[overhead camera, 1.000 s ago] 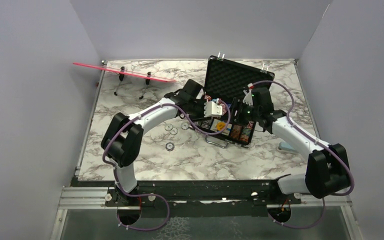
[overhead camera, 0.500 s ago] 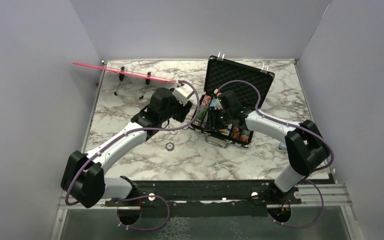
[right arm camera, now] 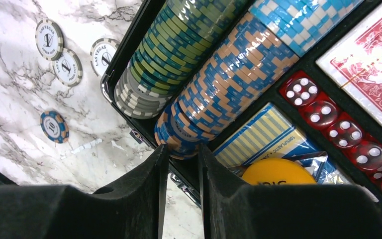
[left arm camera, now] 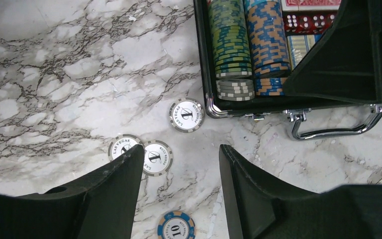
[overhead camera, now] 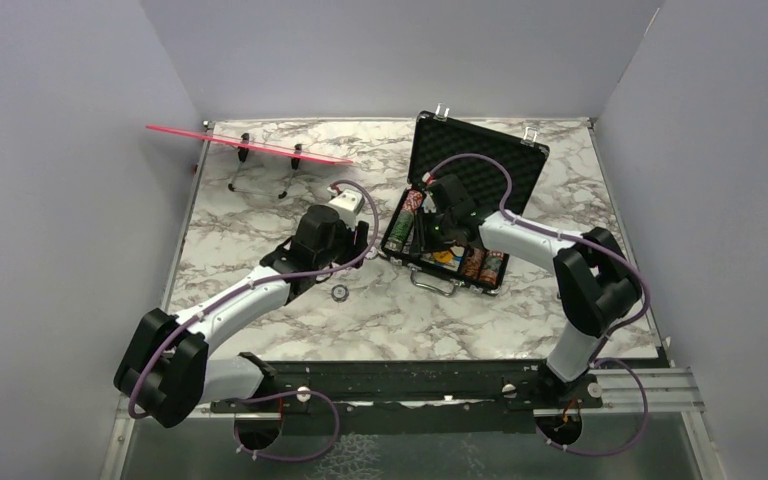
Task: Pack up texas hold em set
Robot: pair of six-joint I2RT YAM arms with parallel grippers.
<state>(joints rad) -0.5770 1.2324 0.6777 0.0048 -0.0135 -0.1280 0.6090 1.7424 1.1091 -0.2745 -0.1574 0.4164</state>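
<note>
The black briefcase [overhead camera: 480,160] lies open on the marble table [overhead camera: 260,200], right of centre and nearer the far edge. Its foam-lined lid stands up on the far side and its metal handle [overhead camera: 435,283] faces the near edge.

The left gripper [left arm camera: 179,152] hovers over the bare table just left of the case. Its fingers are well apart with nothing between them. Below it lie three white Las Vegas chips [left arm camera: 186,115], one close to the case's front-left corner and two touching each other further left. A blue chip marked 10 [left arm camera: 176,226] lies nearer the near edge.

The right gripper [right arm camera: 181,152] is down at the case's front-left corner, at the end of the blue-and-orange chip row [right arm camera: 229,84], beside the green row [right arm camera: 179,40]. Only a narrow slot shows between its fingers; I cannot tell whether they pinch a chip. Red dice [right arm camera: 338,124], a red-backed card deck [right arm camera: 373,64] and a yellow round button [right arm camera: 278,172] sit in the case.
</note>
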